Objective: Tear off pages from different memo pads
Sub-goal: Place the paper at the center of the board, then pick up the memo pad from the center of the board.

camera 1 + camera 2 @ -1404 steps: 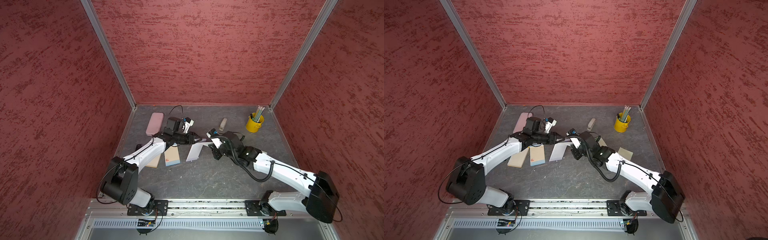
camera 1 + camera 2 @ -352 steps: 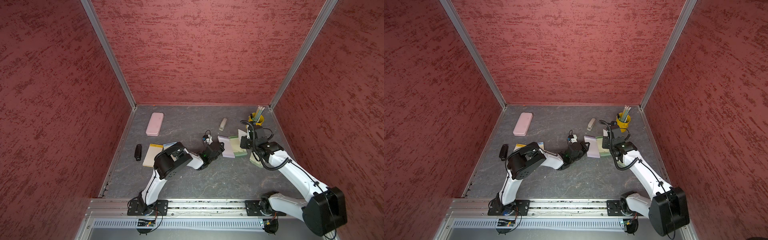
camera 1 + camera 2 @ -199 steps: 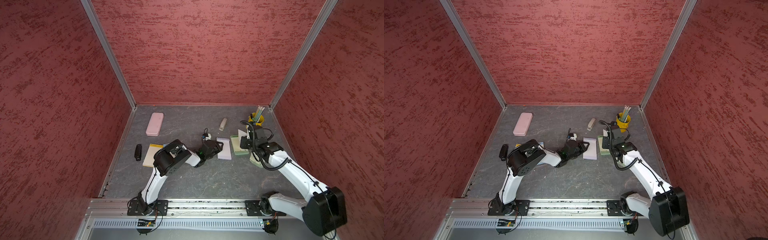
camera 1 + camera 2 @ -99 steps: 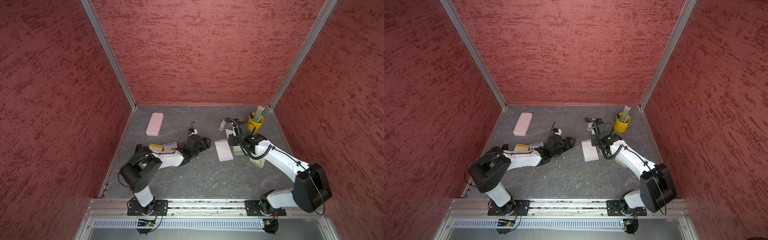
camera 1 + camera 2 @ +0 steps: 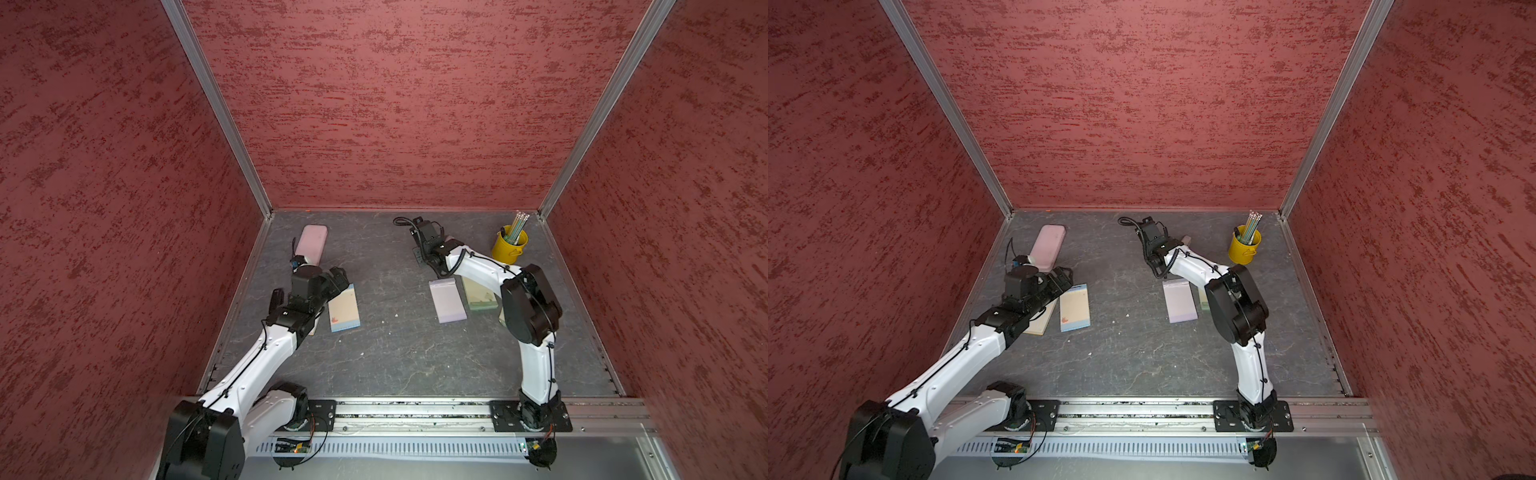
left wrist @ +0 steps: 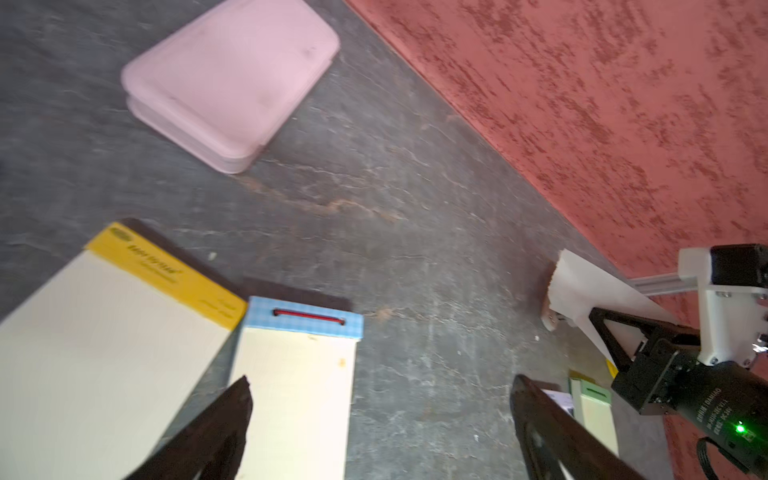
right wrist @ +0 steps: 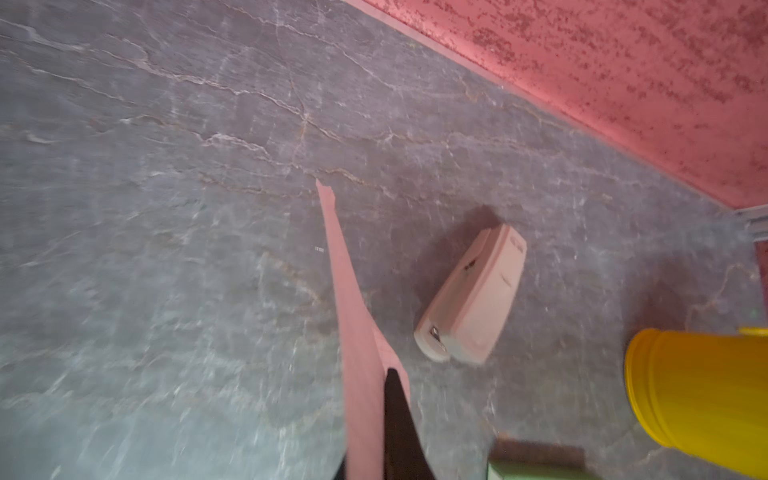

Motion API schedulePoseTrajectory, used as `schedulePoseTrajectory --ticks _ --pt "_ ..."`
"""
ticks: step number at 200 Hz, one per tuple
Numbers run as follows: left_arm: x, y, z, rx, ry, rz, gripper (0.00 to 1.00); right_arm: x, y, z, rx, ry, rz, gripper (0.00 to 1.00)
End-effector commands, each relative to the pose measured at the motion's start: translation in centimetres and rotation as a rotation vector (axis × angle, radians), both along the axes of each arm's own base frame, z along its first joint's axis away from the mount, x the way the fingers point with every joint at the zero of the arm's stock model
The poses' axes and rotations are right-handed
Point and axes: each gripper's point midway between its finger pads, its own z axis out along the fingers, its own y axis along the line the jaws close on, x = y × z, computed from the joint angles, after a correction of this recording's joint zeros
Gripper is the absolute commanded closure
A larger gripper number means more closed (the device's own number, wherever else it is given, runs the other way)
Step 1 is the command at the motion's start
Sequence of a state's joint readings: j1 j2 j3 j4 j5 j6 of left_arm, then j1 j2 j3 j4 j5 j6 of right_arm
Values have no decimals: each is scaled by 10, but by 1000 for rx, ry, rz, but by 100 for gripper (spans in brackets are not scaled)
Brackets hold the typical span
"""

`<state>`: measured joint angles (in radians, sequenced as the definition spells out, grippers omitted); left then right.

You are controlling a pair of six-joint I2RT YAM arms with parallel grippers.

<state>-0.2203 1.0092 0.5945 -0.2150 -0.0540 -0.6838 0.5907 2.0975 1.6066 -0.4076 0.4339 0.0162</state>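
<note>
The right gripper (image 7: pixel 385 374) is pinching a thin pale page (image 7: pixel 351 299) with a ragged top edge, holding it up near the beige stapler (image 7: pixel 473 295). The left gripper (image 6: pixel 382 399) is standing wide and empty over the blue-strip pad (image 6: pixel 299 374), beside the yellow-strip pad (image 6: pixel 104 332). The lilac pad (image 5: pixel 446 300) and the green pad (image 5: pixel 480 300) are lying flat under the right arm.

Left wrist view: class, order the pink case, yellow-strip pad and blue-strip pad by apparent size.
1. yellow-strip pad, nearest, cropped.
2. pink case and blue-strip pad: alike, left unranked.
</note>
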Motion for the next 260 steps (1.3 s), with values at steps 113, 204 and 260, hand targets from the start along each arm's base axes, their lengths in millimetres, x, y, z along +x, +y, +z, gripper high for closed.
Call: schedulePoseTrajectory --ticks 113,204,260 --pt "-29 9 -24 18 210 -31 13 -36 83 22 504 256 274 30" --pt "-39 3 -76 87 350 -43 17 -135 151 22 987 397 68 53" --pt "-37 6 -102 117 393 -23 17 -167 191 -22 959 512 68 56"
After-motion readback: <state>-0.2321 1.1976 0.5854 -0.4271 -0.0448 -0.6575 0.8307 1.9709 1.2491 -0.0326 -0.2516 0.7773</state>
